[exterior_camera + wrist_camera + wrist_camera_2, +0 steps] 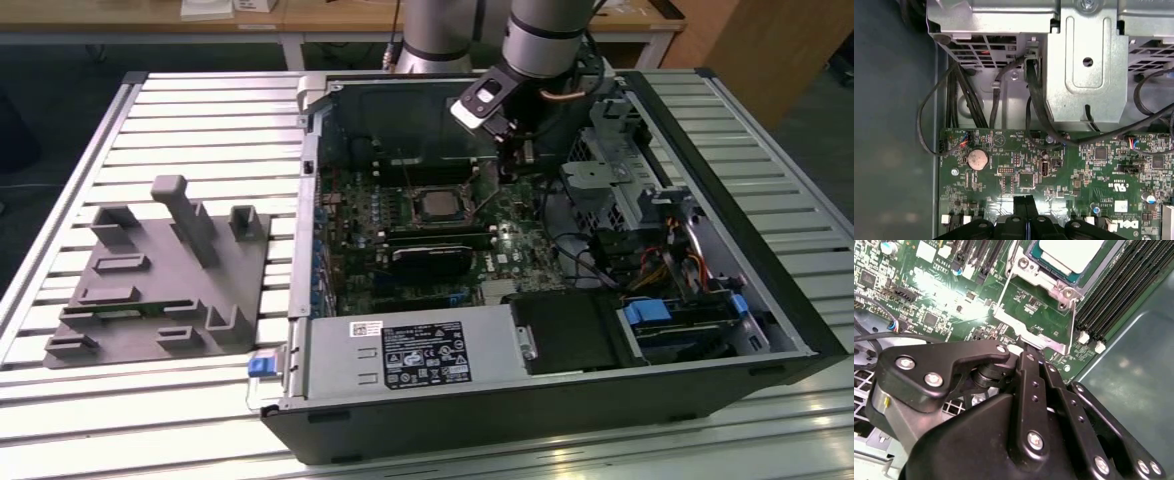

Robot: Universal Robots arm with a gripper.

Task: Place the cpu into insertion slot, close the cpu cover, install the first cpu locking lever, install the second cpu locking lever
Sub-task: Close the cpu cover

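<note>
The cpu (438, 203) lies seated in the insertion slot (438, 186) on the motherboard of the open computer case; its pale silver top (1070, 252) sits inside the slot's metal rim (1026, 264). The cpu cover (1029, 332), a thin silvery frame, stands raised from the slot's edge, green board showing through its window. In the exterior view the cover (497, 195) rises at the slot's right side. My gripper (518, 166) hangs just above it, shut, fingertips together (1026, 349) and touching the cover's free edge. The shut gripper (1024, 199) points at the board in the first wrist view.
A grey moulded fixture (160, 280) lies on the slatted table at the exterior view's left. Inside the case are a black card (434, 255), the power supply (414, 355), a metal drive cage (1086, 65) with cables (954, 95), and memory slots (1119, 295).
</note>
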